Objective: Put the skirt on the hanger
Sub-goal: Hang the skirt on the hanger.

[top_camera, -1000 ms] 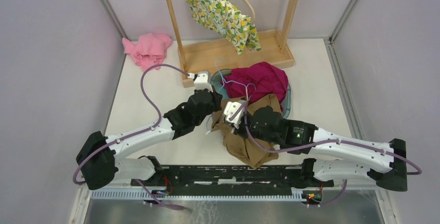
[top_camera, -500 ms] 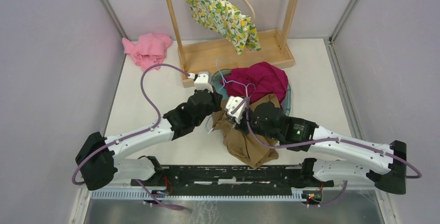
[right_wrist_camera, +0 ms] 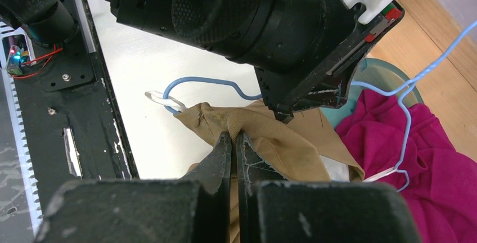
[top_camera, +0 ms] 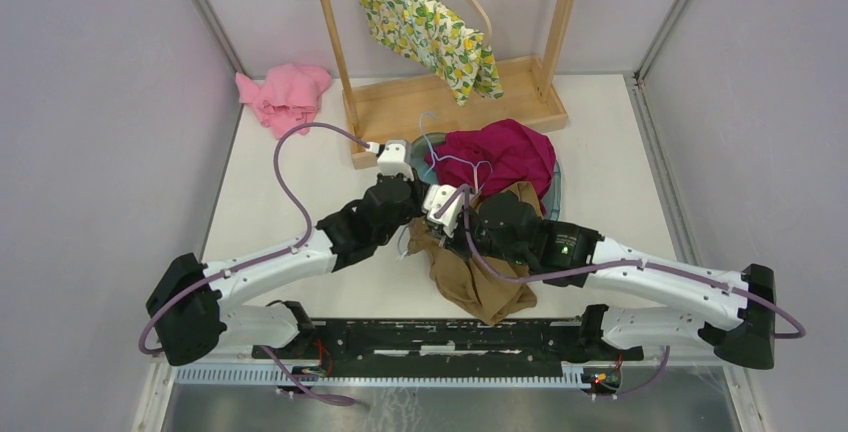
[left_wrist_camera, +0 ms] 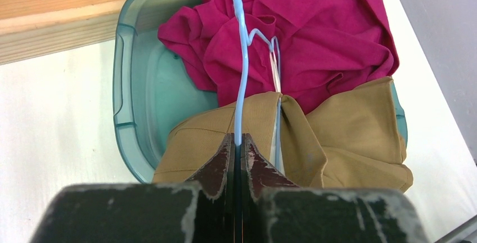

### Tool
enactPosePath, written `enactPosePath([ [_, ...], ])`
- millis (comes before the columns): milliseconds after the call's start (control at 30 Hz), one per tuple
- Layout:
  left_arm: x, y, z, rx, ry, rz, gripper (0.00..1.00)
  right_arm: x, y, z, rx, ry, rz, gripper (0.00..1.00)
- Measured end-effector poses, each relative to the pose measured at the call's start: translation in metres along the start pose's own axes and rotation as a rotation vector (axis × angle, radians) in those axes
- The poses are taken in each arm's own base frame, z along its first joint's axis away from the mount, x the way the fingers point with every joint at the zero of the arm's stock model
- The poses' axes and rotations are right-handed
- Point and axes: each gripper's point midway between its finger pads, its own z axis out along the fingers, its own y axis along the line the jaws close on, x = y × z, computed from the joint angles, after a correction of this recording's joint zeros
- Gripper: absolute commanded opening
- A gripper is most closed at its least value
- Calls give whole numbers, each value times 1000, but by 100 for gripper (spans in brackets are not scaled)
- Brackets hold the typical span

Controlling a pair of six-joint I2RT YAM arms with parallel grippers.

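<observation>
Beside the teal basin (left_wrist_camera: 126,85), left gripper (left_wrist_camera: 237,142) clamped on blue hanger (left_wrist_camera: 242,85), right gripper (right_wrist_camera: 232,142) pinching tan skirt (right_wrist_camera: 281,147).

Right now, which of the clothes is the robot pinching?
The brown skirt, pinched by the right gripper. The dark pink one lies loose in the tub, the light pink one sits far off, the lemon one hangs.

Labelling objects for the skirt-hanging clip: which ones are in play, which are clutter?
In play: tan skirt, blue wire hanger, left gripper shut on the hanger, right gripper shut on the skirt.
Clutter: magenta garment, teal basin, pink cloth, lemon-print garment, wooden rack.
</observation>
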Motion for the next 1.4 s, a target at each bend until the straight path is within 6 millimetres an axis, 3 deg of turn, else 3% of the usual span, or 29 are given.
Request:
enactPosePath([
  [267,-1,-8,0,20,-19,10,3,-6,-4,3,11,7,-11,2],
  [900,5,-20,-2,88,10,55,3,10,-34,3,109,78,-17,1],
  [1400,7,-36,-2,166,48,80,3,15,-48,-2,143,97,-2,1],
])
